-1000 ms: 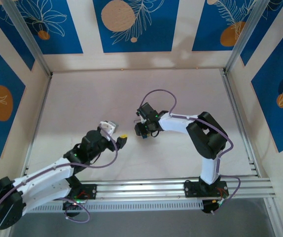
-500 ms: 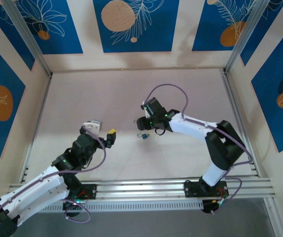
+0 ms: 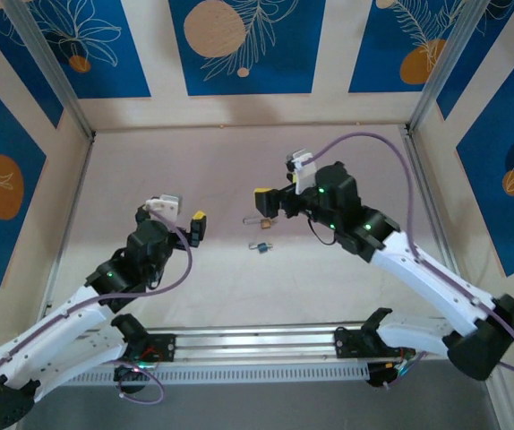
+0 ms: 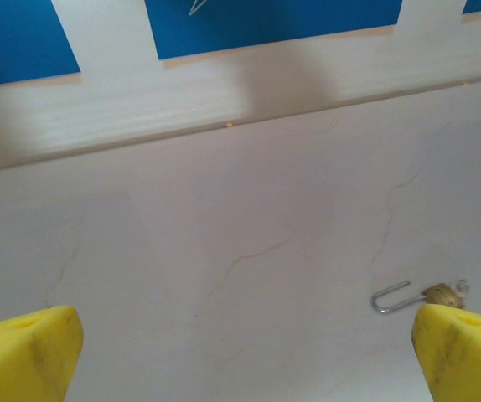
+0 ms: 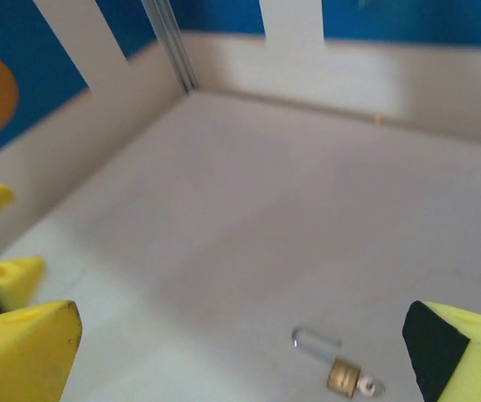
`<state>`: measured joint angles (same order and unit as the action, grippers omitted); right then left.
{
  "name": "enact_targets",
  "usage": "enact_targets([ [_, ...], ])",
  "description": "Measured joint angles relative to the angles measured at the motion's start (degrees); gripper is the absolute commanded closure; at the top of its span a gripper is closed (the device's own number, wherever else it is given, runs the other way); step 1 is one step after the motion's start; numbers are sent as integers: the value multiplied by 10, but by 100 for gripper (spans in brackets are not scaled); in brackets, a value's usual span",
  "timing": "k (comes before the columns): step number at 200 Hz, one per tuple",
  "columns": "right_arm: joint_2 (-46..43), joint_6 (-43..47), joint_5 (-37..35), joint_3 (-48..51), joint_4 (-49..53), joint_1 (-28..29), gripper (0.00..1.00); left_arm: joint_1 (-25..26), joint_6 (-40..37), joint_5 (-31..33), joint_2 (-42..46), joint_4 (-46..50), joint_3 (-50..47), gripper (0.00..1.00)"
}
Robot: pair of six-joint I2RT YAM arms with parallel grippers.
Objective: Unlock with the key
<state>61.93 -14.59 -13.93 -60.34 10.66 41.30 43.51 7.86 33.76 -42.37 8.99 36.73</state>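
Two tools, both spread wide and holding nothing. The left tool [image 3: 196, 226] hangs above the counter [image 3: 149, 161], left of centre. In its wrist view two yellow fingers [image 4: 23, 352] sit at the bottom corners with bare counter between them. The right tool [image 3: 266, 202] hangs right of centre, facing the left one, and its own two yellow fingers [image 5: 23, 352] stand just as far apart.

Between the tools lie two small things. One blue padlock, with a silver shackle, lies flat on the counter on the near side. One brass padlock [image 3: 255, 221] lies just beyond it, not touching, almost under the right tool. Its silver shackle [image 4: 390, 296] points toward the left tool.
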Motion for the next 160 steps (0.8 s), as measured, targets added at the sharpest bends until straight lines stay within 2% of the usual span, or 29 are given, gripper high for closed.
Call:
enact_targets([
  [19,-14,18,-35,9,-15,2,1,0,-55,-3,0,-54,-33,0],
  [46,3,34,-102,35,-11,-5,1,0,-154,-17,4,-182,-126,0],
  [65,-3,31,-114,69,-13,-30,1,-1,-217,-21,3,-277,-192,0],
  [87,-30,30,-107,103,-29,-65,1,-18,-261,-15,0,-343,-224,0],
  [128,-67,38,-63,134,-72,-115,1,-113,-269,-14,-41,-455,-252,0],
  [160,-81,41,-23,161,-89,-148,1,-178,-242,-23,-155,-541,-281,0],
])
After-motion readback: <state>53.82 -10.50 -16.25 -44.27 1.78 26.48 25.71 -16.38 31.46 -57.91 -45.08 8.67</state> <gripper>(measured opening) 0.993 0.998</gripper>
